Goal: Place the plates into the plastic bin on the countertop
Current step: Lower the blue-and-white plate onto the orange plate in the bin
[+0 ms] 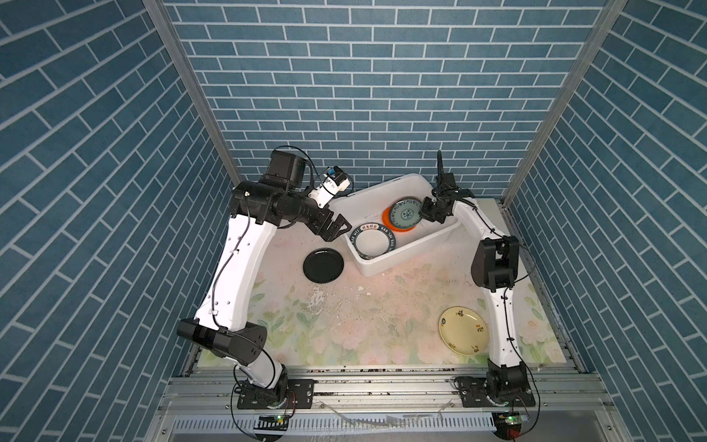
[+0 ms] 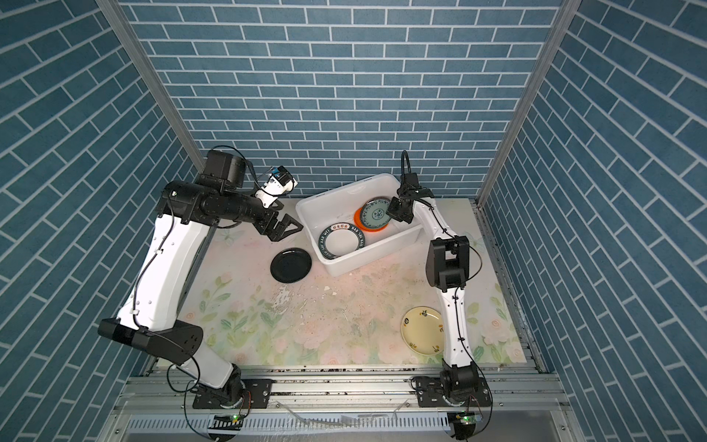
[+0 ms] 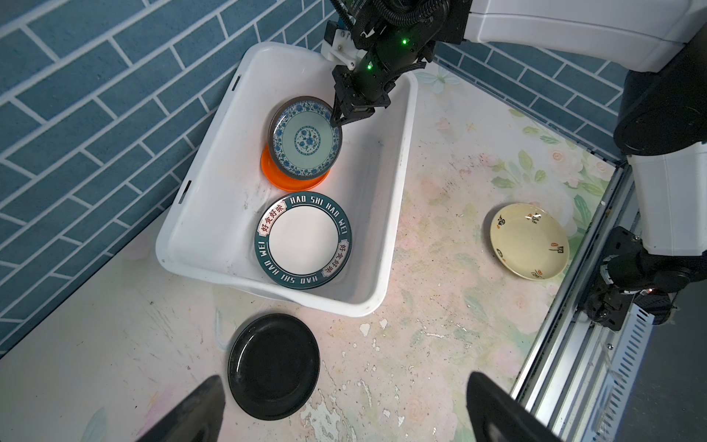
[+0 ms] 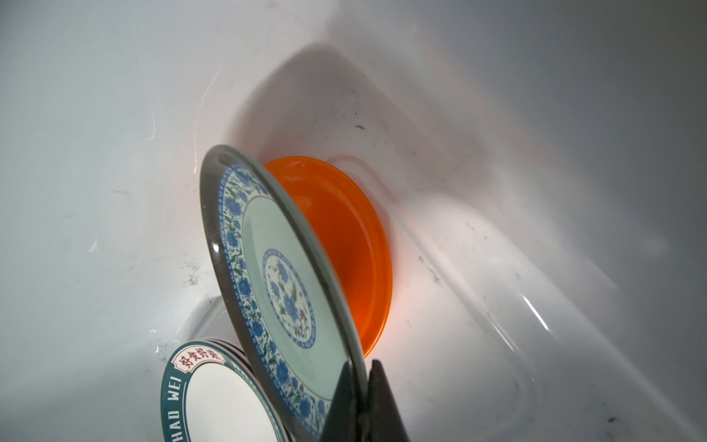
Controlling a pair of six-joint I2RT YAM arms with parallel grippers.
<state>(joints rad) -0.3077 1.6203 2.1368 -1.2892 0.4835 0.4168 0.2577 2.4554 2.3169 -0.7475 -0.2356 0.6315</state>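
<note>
Closest to you in both top views runs the grey rail [image 1: 382,384]. Beyond it, the flowered countertop [image 1: 382,306] carries a cream plate [image 1: 463,330] beside the right arm and a black plate [image 1: 323,265] near the white bin [image 1: 405,255], off its near left corner. Inside the bin, a lettered plate [image 1: 373,240] lies at the near end and an orange plate [image 1: 386,221] farther back. Your right gripper [image 1: 422,211] reaches over the bin's rim, clamped on the edge of a teal patterned plate [image 1: 404,213] held tilted over the orange one. Your left gripper [image 1: 341,230] hangs just beside the bin's left end, jaws spread wide, holding nothing. From the left wrist, its fingers [image 3: 199,409] stand well apart with the black plate below them. From the right wrist, the fingers [image 4: 382,405] pinch the teal plate's rim, and the orange plate lies on the bin floor behind; whether the two plates touch you cannot tell.
</note>
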